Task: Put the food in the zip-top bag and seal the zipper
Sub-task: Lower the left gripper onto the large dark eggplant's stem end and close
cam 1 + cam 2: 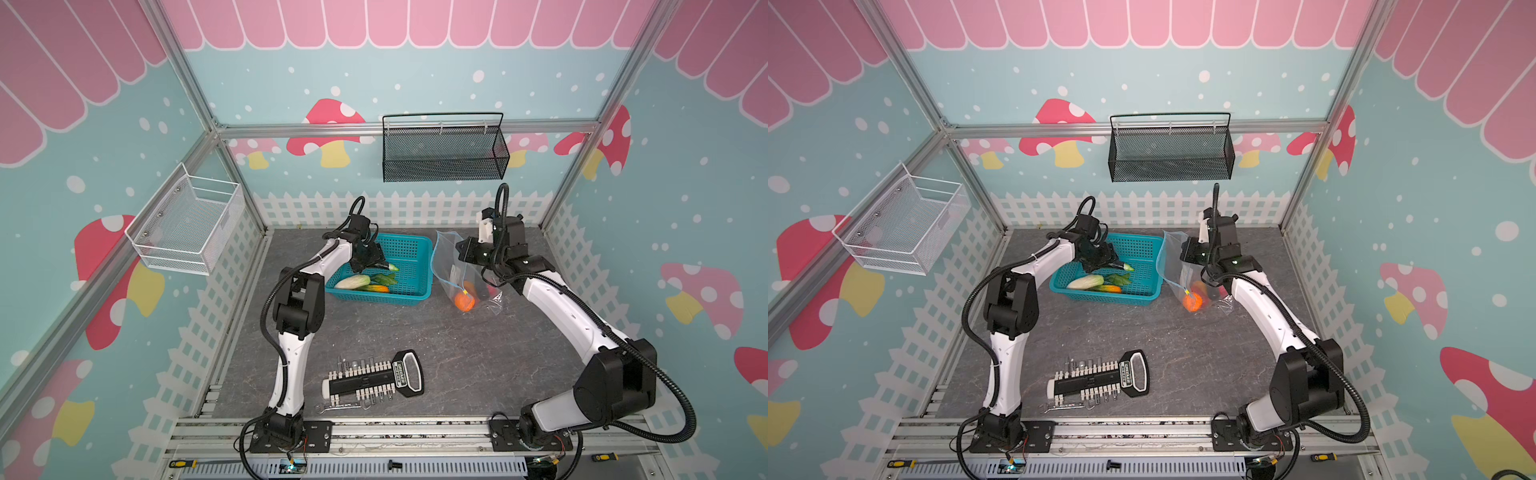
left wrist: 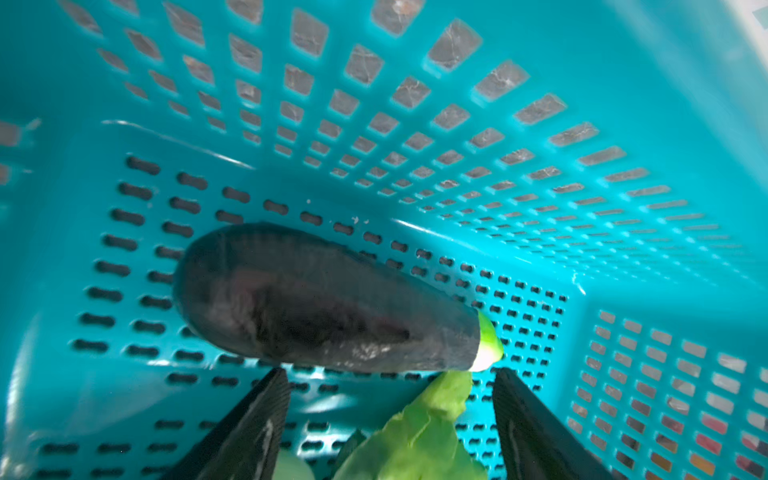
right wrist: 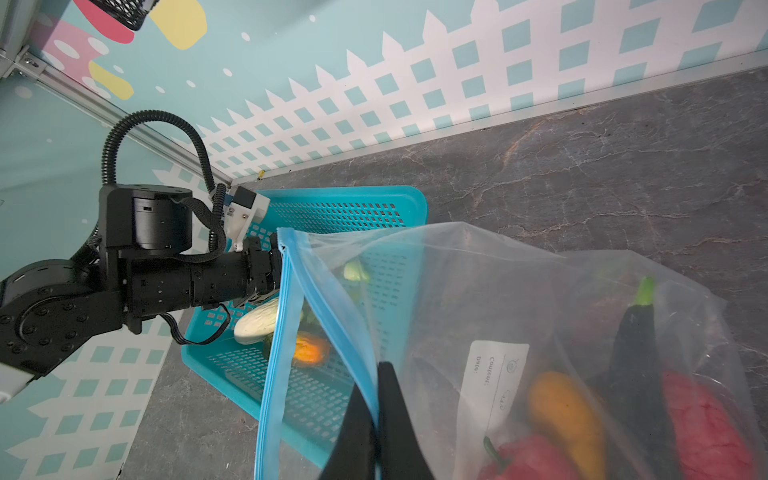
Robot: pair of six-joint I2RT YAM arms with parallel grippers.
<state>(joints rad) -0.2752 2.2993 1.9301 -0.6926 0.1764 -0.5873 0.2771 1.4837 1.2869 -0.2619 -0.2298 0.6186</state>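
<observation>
**A:** Top views first: where is everything?

**B:** In both top views the teal basket [image 1: 399,297] sits at the back of the grey table [image 1: 415,340]. The zip-top bag [image 1: 444,253] is just beside it on the right, its mouth side turned toward the basket. An orange fruit [image 1: 464,301] shows through its lower end, which rests on the table.

**A:** And the arms?

**B:** The left gripper [image 1: 374,262] is down inside the basket, over a dark eggplant [image 1: 385,266]. A white-green cabbage [image 1: 352,281], a leafy green [image 1: 384,278] and an orange piece [image 1: 376,288] lie next to it. The right gripper [image 1: 460,257] is at the bag, high on it. From up here I cannot tell whether either is spread or closed.

**A:** Left wrist?

**B:** The fingers [image 2: 249,428] stand wide apart, gripping nothing. The dark eggplant lies across the basket floor just past their tips, and the leafy green shows between them.

**A:** Right wrist?

**B:** Here the two fingers are pressed together on the bag's mouth, pinching one side of the blue zipper [image 3: 277,340]. The zipper's two strips part from one corner, so the mouth is open. Inside, through the clear plastic, are a second eggplant [image 3: 636,353], a yellow-orange piece [image 3: 561,407], red pieces [image 3: 706,424] and a white label [image 3: 494,374].
</observation>
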